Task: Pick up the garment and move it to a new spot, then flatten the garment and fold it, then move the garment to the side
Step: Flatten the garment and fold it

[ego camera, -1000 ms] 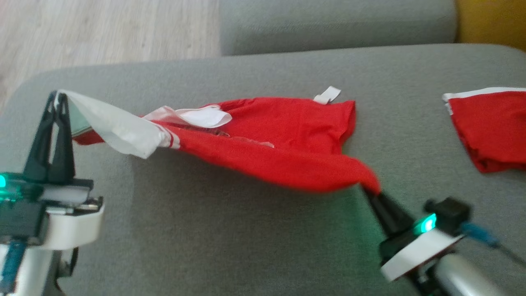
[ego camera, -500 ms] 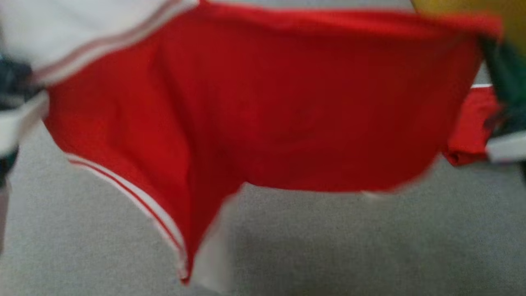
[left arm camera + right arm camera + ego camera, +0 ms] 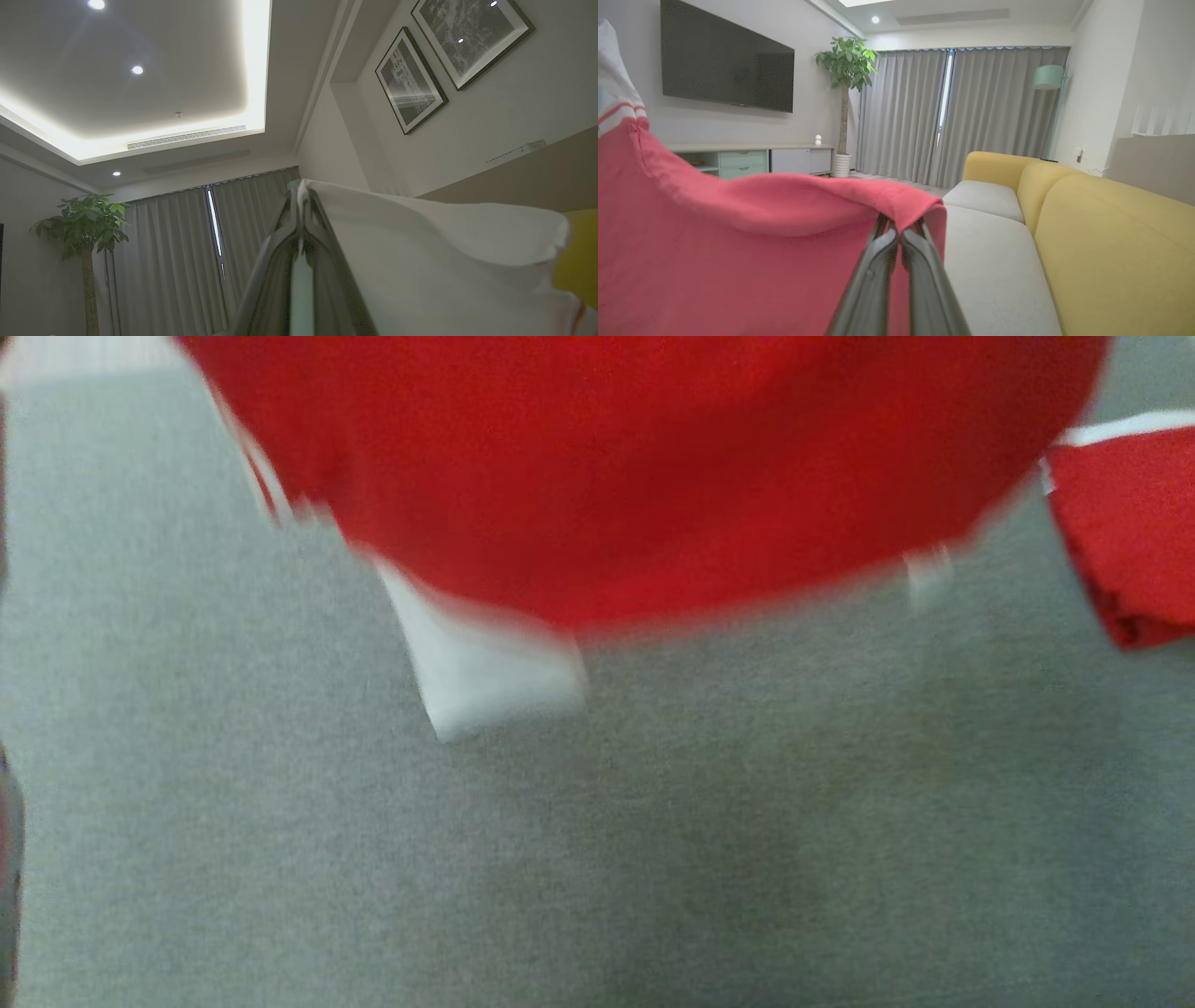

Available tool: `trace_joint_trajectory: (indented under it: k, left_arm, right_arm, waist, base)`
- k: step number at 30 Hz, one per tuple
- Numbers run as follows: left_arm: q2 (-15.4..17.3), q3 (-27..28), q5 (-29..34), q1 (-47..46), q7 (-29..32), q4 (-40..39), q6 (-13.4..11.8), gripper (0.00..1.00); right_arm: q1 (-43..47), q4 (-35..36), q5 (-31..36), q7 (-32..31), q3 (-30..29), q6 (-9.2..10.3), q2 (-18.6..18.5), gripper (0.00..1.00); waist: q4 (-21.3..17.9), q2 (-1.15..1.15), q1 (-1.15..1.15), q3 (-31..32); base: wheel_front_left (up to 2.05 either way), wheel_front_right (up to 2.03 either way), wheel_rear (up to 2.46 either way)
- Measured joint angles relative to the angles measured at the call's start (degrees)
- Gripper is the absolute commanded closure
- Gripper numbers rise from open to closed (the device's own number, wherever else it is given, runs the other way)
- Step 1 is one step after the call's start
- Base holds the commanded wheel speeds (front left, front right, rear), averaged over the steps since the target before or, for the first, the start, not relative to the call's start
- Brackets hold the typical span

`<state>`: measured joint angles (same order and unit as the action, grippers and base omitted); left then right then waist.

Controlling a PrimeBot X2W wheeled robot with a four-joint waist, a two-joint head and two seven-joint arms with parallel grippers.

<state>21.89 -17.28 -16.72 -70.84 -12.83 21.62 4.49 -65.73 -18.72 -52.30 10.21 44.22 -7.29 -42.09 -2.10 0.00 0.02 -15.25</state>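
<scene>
The garment (image 3: 635, 476) is red with white sleeves and striped trim. It hangs in the air across the top of the head view, blurred, with a white sleeve (image 3: 495, 672) dangling below it. My left gripper (image 3: 301, 205) is shut on the white edge of the garment (image 3: 420, 252) and points up toward the ceiling. My right gripper (image 3: 899, 228) is shut on a red corner of the garment (image 3: 738, 242), which drapes to the left of its fingers.
Below lies the grey sofa seat (image 3: 597, 859). A second red garment with white trim (image 3: 1130, 532) rests on it at the right. The right wrist view shows a yellow sofa back (image 3: 1111, 242), grey cushions (image 3: 994, 266), a wall TV and a potted plant.
Both grippers have lifted the garment off the grey seat. It now hangs spread and higher in the head view, and the grippers have left that view.
</scene>
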Motion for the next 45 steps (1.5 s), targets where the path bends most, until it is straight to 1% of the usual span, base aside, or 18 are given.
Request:
trace_joint_trajectory:
  k: [1, 4, 6, 10, 12, 15, 17, 20, 22, 23, 26, 30, 34, 40, 41, 45]
  left_arm:
    - [-0.67, 0.09, 0.36, -2.1, -0.6, 1.85, -0.51, 1.0]
    - [-2.02, 0.15, 2.26, -7.4, -1.87, 5.35, -1.01, 1.0]
    - [-2.85, 0.21, 2.69, -9.98, -1.96, 6.45, -0.87, 1.0]
    - [-3.91, 0.46, 2.66, -10.55, -1.97, 5.03, 0.71, 1.0]
    - [-4.21, 0.46, 2.56, -8.65, -2.14, 3.5, 1.47, 1.0]
    - [-4.59, -0.34, 1.8, -1.38, -2.13, 1.41, 2.15, 1.0]
    - [-4.63, -1.41, 1.12, 5.63, -2.12, -0.21, 2.65, 1.0]
    - [-4.31, -1.94, 0.11, 16.16, -2.1, -3.11, 2.66, 1.0]
    - [-3.71, -2.21, -0.64, 22.71, -2.1, -5.71, 2.67, 1.0]
    - [-2.92, -2.16, -1.33, 28.99, -2.1, -8.23, 2.68, 1.0]
    - [-1.69, -2.26, -1.87, 38.64, -2.05, -11.63, 3.09, 1.0]
    - [-0.1, -4.1, -2.67, 50.26, -2.04, -14.8, 3.09, 1.0]
    - [1.35, -6.01, -2.97, 59.44, -2.03, -16.97, 3.09, 1.0]
    - [2.18, -6.12, -2.97, 70.96, -2.02, -19.59, 2.4, 1.0]
    - [2.18, -6.12, -2.97, 70.96, -2.02, -19.59, 2.4, 1.0]
    - [2.92, -6.7, -2.97, 77.11, -1.88, -21.71, 1.51, 1.0]
  right_arm:
    - [-1.77, -1.55, 0.34, 0.67, 1.0, 0.0, 0.04, 1.0]
    - [-6.53, -5.83, 1.01, 2.59, 2.82, 0.0, 0.14, 1.0]
    - [-9.1, -7.82, 1.21, 3.34, 3.74, 0.0, 0.07, 1.0]
    - [-11.06, -9.24, 0.85, 4.05, 5.45, 0.0, -0.43, 1.0]
    - [-11.01, -9.67, 0.05, 4.16, 7.13, 0.0, -0.85, 1.0]
    - [-9.24, -9.96, -1.9, 4.17, 9.98, 0.0, -1.75, 1.0]
    - [-6.56, -10.15, -3.87, 4.17, 11.47, 0.0, -2.24, 1.0]
    - [-1.38, -10.04, -6.82, 4.16, 13.02, 0.0, -2.41, 1.0]
    - [2.33, -9.5, -9.14, 4.16, 13.67, 0.0, -2.74, 1.0]
    - [6.07, -8.66, -11.69, 4.16, 14.33, 0.0, -3.68, 1.0]
    - [11.92, -6.36, -14.54, 4.16, 15.77, 0.0, -5.61, 1.0]
    - [19.72, -2.02, -18.37, 4.16, 17.67, 0.0, -8.02, 1.0]
    - [25.99, 2.15, -20.91, 4.15, 19.56, 0.0, -10.33, 1.0]
    - [33.0, 6.64, -23.42, 4.15, 21.9, 0.0, -13.51, 1.0]
    - [33.0, 6.64, -23.42, 4.15, 21.9, 0.0, -13.51, 1.0]
    - [38.12, 8.82, -24.66, 4.15, 22.36, 0.0, -15.94, 1.0]
  waist:
    - [0.2, 0.0, 0.0, -1.14]
    - [0.87, 0.0, 0.01, -3.97]
    - [1.43, 0.0, 0.01, -5.32]
    - [2.54, 0.0, -0.02, -6.71]
    - [3.18, 0.0, -0.02, -7.5]
    - [4.05, 0.0, -0.01, -8.33]
    - [4.52, 0.0, -0.01, -8.53]
    - [4.4, 0.0, -0.01, -8.03]
    - [4.15, 0.0, -0.03, -7.18]
    - [3.89, 0.0, -0.03, -6.01]
    - [3.54, 0.0, -0.04, -3.78]
    - [3.09, 0.0, -0.04, -0.47]
    - [2.51, 0.0, -0.04, 2.79]
    - [1.34, 0.0, -0.04, 6.74]
    - [1.34, 0.0, -0.04, 6.74]
    - [1.1, 0.0, -0.04, 8.36]
  base:
    - [0.0, 0.0, 0.0]
    - [0.0, 0.0, 0.0]
    - [0.0, 0.0, 0.0]
    - [0.0, 0.0, 0.0]
    - [0.0, 0.0, 0.0]
    - [0.0, 0.0, 0.0]
    - [0.0, 0.0, 0.0]
    - [0.0, 0.0, 0.0]
    - [0.0, 0.0, 0.0]
    - [0.0, 0.0, 0.0]
    - [0.0, 0.0, 0.0]
    - [0.0, 0.0, 0.0]
    - [0.0, 0.0, 0.0]
    - [0.0, 0.0, 0.0]
    - [0.0, 0.0, 0.0]
    - [0.0, 0.0, 0.0]
